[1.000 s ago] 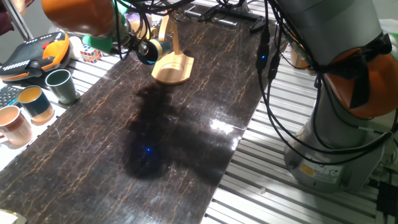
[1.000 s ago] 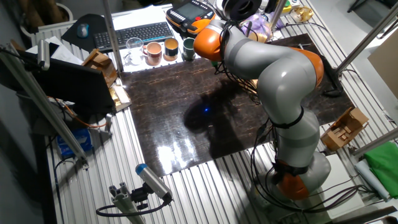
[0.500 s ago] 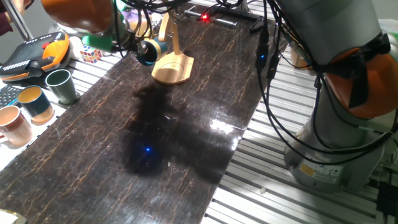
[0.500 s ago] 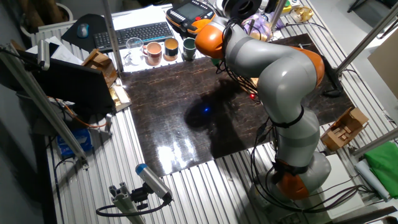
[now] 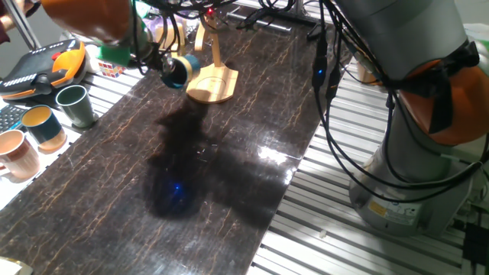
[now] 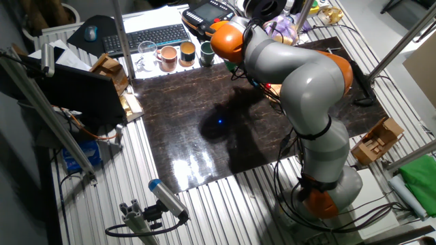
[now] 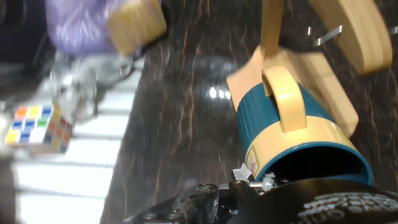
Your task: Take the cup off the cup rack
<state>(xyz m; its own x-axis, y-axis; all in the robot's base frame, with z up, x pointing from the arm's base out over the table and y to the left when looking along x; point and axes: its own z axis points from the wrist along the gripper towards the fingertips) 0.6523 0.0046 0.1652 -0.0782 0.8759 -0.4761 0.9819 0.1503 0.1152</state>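
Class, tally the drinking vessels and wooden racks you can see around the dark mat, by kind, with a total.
Mugs: 4 (the cup at the gripper, plus three at the mat's edge)
Clear glass: 1
Cup rack: 1
Total: 6
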